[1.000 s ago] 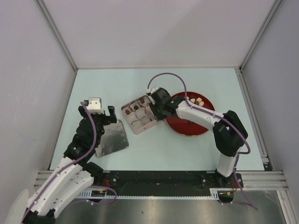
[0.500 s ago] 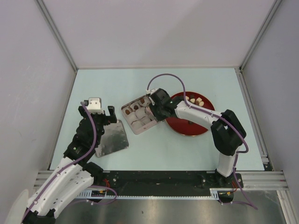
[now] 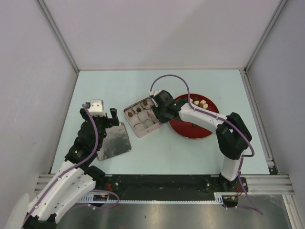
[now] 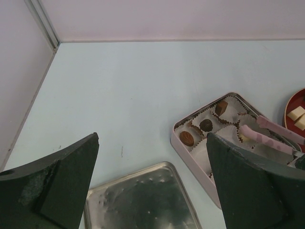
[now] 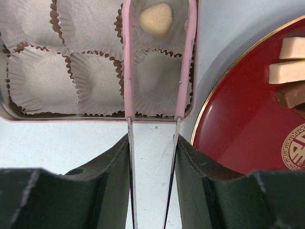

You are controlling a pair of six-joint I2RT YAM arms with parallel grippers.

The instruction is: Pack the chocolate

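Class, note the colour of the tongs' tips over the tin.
The tongs have pink tips, clearest in the right wrist view.

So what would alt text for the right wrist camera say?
Pink tongs, held by the right gripper, straddle a cream-white chocolate lying in a paper cup of the tin. A red plate with more chunks sits at right.

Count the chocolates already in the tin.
4. One row of the tin: a reddish-brown one, a dark one, a brown one. The tongs straddle a cream one. More may be hidden.
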